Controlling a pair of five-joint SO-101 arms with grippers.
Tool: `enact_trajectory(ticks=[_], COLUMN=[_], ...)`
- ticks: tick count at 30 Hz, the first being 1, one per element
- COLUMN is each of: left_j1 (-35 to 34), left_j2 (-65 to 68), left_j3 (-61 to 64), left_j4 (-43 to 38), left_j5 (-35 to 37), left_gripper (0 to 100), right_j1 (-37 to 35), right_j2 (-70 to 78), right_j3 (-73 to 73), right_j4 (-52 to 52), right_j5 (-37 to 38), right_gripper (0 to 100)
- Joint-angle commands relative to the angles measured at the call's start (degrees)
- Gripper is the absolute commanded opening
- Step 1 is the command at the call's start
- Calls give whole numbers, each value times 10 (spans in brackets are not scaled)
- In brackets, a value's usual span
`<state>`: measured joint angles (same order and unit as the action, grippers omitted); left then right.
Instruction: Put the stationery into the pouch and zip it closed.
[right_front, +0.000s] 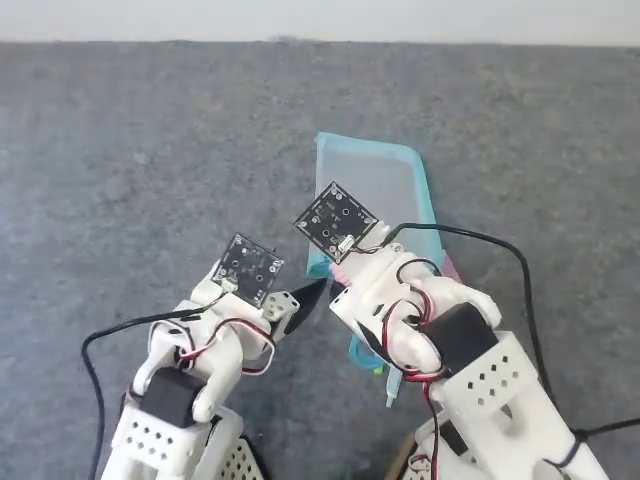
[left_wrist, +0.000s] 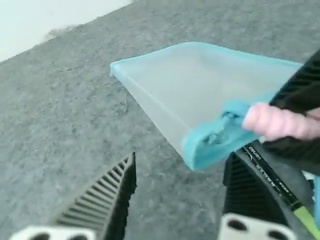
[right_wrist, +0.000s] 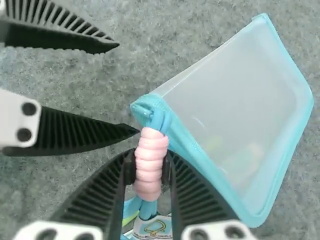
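Observation:
A translucent pouch (right_front: 375, 185) with cyan trim lies on the grey felt, its near corner lifted. My right gripper (right_wrist: 148, 156) is shut on a pink ribbed piece (right_wrist: 148, 170) at that corner of the pouch (right_wrist: 235, 125); I cannot tell whether it is a pen grip or a pull. My left gripper (left_wrist: 180, 195) stands open just beside the same corner of the pouch (left_wrist: 200, 85), with nothing between its fingers. A black pen with a green end (left_wrist: 272, 182) lies by one left finger. In the high view both grippers, left (right_front: 305, 305) and right (right_front: 338, 280), meet at the pouch's near corner.
Grey felt (right_front: 130, 150) covers the whole table, with a pale wall edge at the back. Pens (right_front: 385, 375) poke out under the right arm near the front. Cables loop from both arms.

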<state>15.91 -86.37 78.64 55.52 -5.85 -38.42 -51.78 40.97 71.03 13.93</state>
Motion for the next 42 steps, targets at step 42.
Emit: enact_trajectory(ticks=[42], left_j1=[-42], left_j2=[178], left_j3=[23], left_j4=[-224], left_j5=[-7], left_gripper=[179], right_j1=[-51], right_j2=[-22], right_j3=[-66], right_j4=[58], right_j5=[11], right_gripper=[7])
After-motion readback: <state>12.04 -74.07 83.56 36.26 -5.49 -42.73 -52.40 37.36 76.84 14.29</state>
